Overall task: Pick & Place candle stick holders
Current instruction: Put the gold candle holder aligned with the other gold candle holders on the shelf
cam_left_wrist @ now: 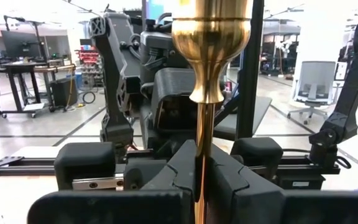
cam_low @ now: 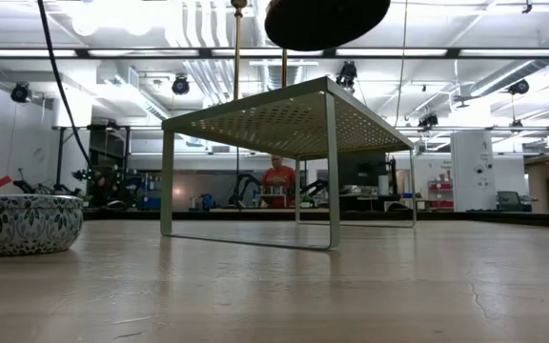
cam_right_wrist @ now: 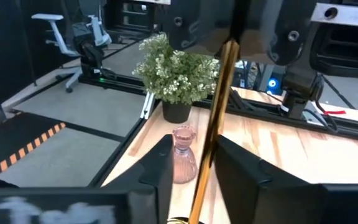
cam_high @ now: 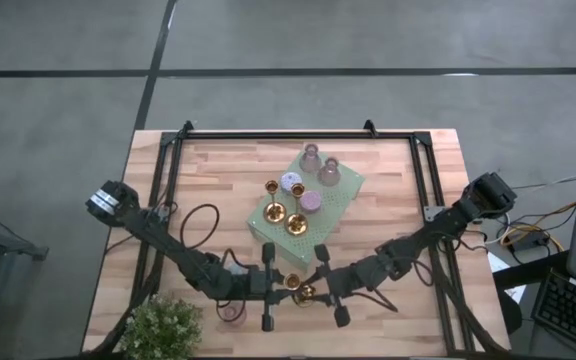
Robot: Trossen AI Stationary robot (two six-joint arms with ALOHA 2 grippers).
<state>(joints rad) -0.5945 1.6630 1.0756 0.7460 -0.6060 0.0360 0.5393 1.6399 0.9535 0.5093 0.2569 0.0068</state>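
Note:
My left gripper (cam_high: 286, 284) is shut on a slim gold candlestick (cam_high: 303, 291) near the table's front edge; its cup (cam_left_wrist: 210, 37) stands above the fingers. My right gripper (cam_high: 320, 284) faces it from the other side, open, with one finger on either side of the gold shaft (cam_right_wrist: 215, 118). Several more gold candlesticks (cam_high: 273, 212) and pastel holders (cam_high: 311, 202) stand on the pale-green dotted block (cam_high: 343, 190). A pink holder (cam_right_wrist: 183, 155) stands on the table by the plant. My left gripper pinches the candlestick's thin shaft (cam_left_wrist: 202, 143) between its two fingers, below the cup. The fingers come level from the table's left and lie across the shaft. The candlestick is upright; no base stands on the table in the low view.
A leafy plant (cam_high: 163, 325) in a black pot (cam_low: 27, 224) stands at the front left corner. The green block stands on legs (cam_low: 332, 171) mid-table. A black frame (cam_high: 288, 135) runs along the table's edges. Bare wood lies at the left and the right.

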